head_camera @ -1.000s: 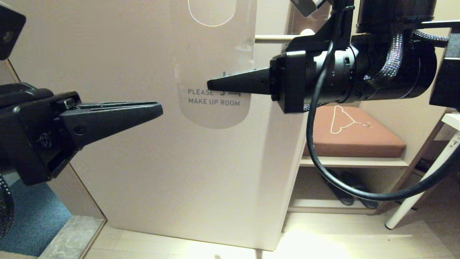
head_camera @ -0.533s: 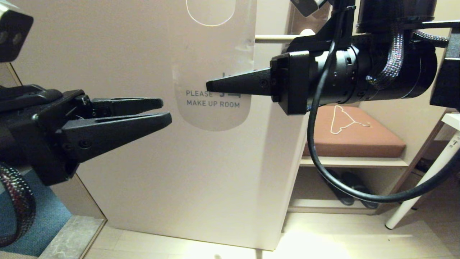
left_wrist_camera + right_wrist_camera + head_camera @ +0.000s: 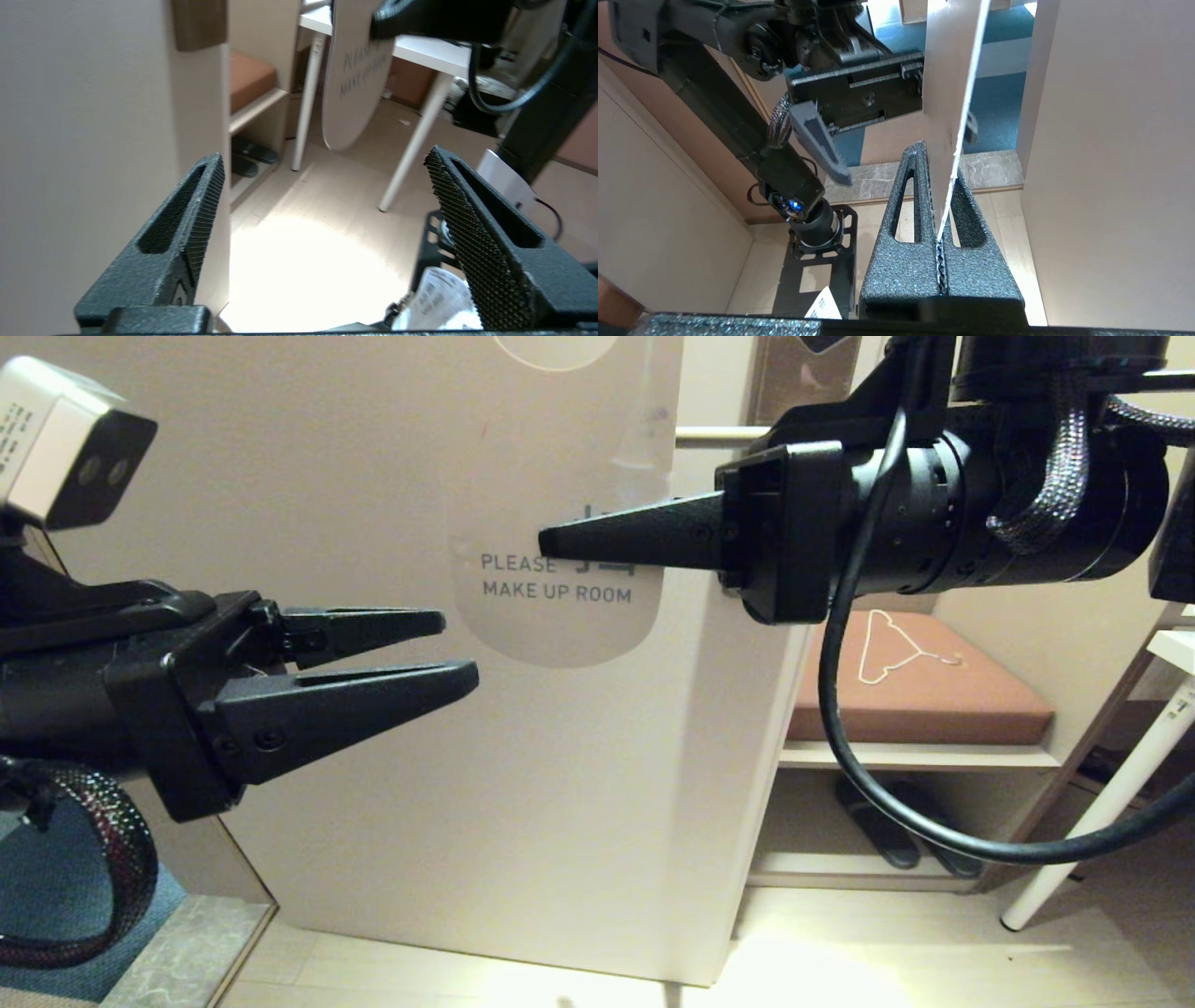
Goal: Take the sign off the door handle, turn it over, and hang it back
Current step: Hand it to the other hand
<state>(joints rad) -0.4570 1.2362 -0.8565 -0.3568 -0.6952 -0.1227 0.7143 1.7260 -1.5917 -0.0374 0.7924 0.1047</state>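
The sign hangs upright in front of the door, its white "PLEASE MAKE UP ROOM" side facing the head view. My right gripper is shut on its right edge at mid height; the right wrist view shows the card edge-on between the fingers of that gripper. My left gripper is open and empty, just left of the sign's lower edge and not touching it. In the left wrist view the sign is ahead of the open left gripper. A short piece of the beige door handle shows behind the right gripper.
The beige door panel fills the background. To the right is a shelf with a brown cushion and a white wire hanger, with slippers below. A white table leg stands far right. Blue carpet lies lower left.
My left gripper has moved right toward the sign and its fingers now show apart. The right gripper with the sign has shifted slightly right and up.
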